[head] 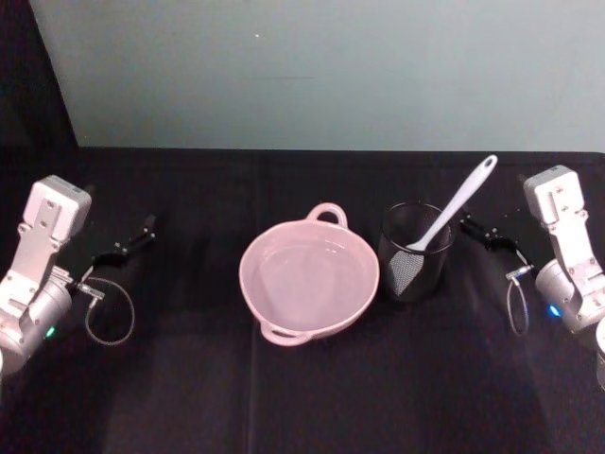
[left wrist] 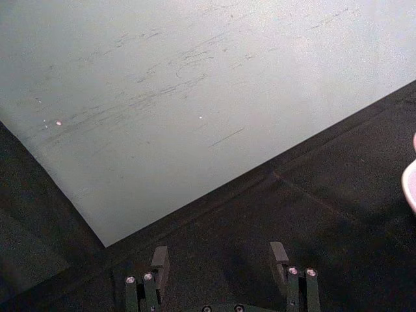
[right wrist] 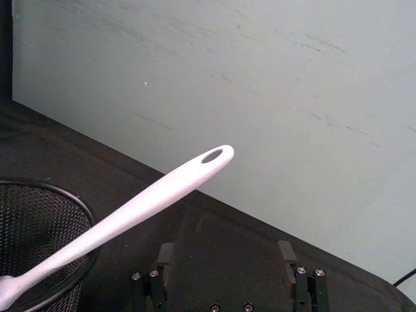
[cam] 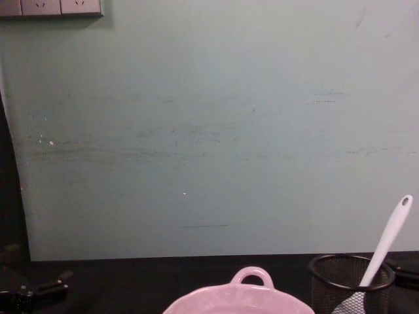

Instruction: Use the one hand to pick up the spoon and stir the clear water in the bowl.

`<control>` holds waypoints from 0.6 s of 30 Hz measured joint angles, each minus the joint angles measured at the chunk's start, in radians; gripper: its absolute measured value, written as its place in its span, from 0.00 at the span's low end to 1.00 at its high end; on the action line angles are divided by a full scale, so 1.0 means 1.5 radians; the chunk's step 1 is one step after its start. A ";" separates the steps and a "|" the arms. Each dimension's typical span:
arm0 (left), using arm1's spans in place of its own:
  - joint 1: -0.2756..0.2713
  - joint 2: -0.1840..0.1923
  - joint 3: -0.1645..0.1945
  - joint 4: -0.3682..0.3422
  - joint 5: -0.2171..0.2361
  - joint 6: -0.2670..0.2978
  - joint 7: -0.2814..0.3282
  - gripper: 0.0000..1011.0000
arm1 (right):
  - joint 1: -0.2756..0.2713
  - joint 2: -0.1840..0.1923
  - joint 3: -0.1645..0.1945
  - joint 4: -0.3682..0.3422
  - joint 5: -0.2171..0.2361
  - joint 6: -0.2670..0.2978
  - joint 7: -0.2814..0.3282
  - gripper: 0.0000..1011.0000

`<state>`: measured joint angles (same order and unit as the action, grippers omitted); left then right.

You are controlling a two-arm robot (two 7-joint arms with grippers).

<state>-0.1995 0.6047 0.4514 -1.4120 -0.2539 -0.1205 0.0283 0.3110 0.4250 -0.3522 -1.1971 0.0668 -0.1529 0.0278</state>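
**Spoon waiting in the mesh cup, nothing gripped**

Your spoon (head: pixel 453 209) stands head-down in the black wire-mesh cup (head: pixel 415 251), its handle leaning toward 1 o'clock so it offers a free grip. The pink bowl (head: pixel 309 278) of water sits just beside the cup, at its 9 o'clock. The right gripper (right wrist: pixel 225 260) waits near the handle with fingers wide; the left gripper (left wrist: pixel 221 260) sits parked well apart, equally spread.

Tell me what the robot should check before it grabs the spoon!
1. Spoon reachable: ok, it stands head down in the black mesh cup, handle leaning toward the right claw.
2. Right claw open: ok, fingers apart in the right wrist view.
3. Right claw empty: ok.
4. Bowl upright and uncovered: ok, it sits left of the cup.
5. Water in the bowl: ok, a faint clear layer shows.
6. Left claw out of the way: ok, open, far left.
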 joint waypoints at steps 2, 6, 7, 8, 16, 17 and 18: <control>0.000 0.000 0.000 0.000 0.000 0.000 0.000 1.00 | 0.000 0.000 0.000 0.000 0.000 0.000 0.000 0.99; 0.000 0.000 0.000 0.000 0.000 0.000 0.000 1.00 | 0.000 0.001 0.000 0.000 0.001 0.000 0.001 0.99; 0.000 0.000 0.000 0.000 0.000 0.000 0.000 1.00 | 0.000 0.001 0.000 0.000 0.002 0.000 0.001 0.99; 0.000 0.000 0.000 0.000 0.000 0.000 0.000 1.00 | 0.000 0.002 0.000 0.000 0.003 0.000 0.002 0.99; 0.000 0.000 0.000 0.000 0.000 0.000 0.000 1.00 | 0.000 0.002 0.000 0.000 0.004 0.002 0.004 0.99; 0.000 0.000 0.000 0.000 0.000 0.000 0.000 1.00 | 0.000 0.003 0.000 0.000 0.005 0.002 0.004 0.99; 0.000 0.000 0.000 0.000 0.000 0.000 0.000 1.00 | 0.000 0.003 0.000 0.000 0.005 0.002 0.004 0.99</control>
<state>-0.1995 0.6047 0.4514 -1.4120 -0.2539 -0.1205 0.0283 0.3109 0.4289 -0.3522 -1.1972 0.0740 -0.1496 0.0342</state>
